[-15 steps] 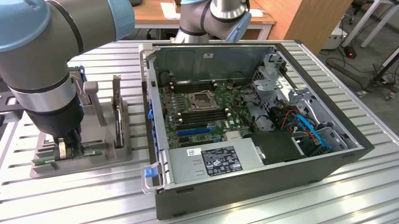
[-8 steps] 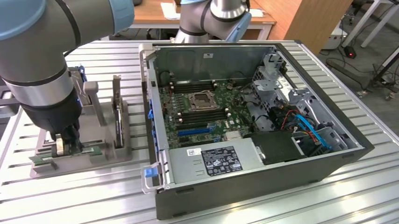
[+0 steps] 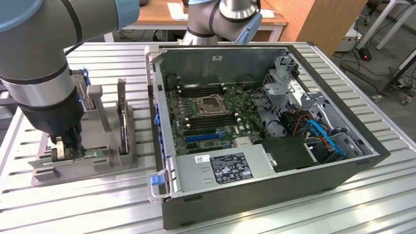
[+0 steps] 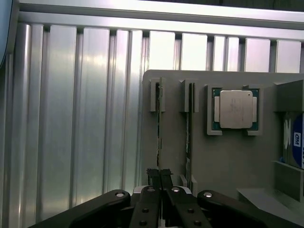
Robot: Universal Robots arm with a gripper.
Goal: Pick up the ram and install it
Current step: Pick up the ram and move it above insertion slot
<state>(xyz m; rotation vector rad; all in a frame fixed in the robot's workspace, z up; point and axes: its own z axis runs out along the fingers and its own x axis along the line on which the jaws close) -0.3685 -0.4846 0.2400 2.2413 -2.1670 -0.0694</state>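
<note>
The ram (image 4: 158,135) is a thin green stick standing on edge in a slot of the grey holder (image 4: 213,161). My gripper (image 4: 159,176) has come down over the middle of it, and the two black fingers are pressed together on its narrow edge. In the exterior view the gripper (image 3: 67,148) is low over the holder (image 3: 85,168) at that view's left, with a green strip of the ram (image 3: 96,155) showing beside the fingers.
A second stick (image 4: 189,137) stands in the neighbouring slot. A square silver processor (image 4: 235,109) and a blue-labelled drive (image 4: 297,140) also sit in the holder. The open computer case (image 3: 364,146) lies to the exterior view's right, with its motherboard's memory slots (image 3: 195,90) exposed.
</note>
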